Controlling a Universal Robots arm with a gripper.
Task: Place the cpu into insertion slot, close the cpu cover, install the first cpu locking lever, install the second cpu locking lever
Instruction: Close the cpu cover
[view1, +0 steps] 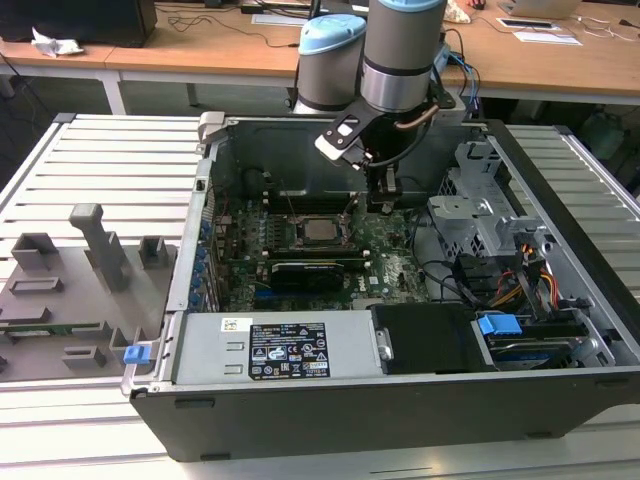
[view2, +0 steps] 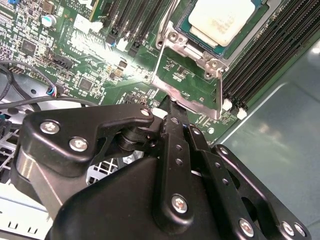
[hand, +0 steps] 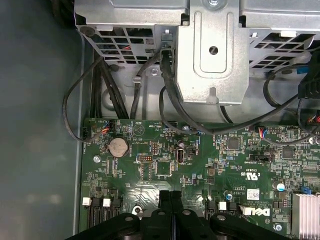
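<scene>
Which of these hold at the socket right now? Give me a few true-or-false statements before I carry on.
1. The cpu lies in the insertion slot. True.
2. The pincer grips the cpu. False: its fingers meet with nothing between them, and the chip lies in the slot, beside the pincer.
3. A round coin cell sits on the green board, as the first wrist view shows. True.
4. The computer case is shut by a side panel. False: it lies open, with the board exposed.
5. The pincer is inside the case, over the board. True.
</scene>
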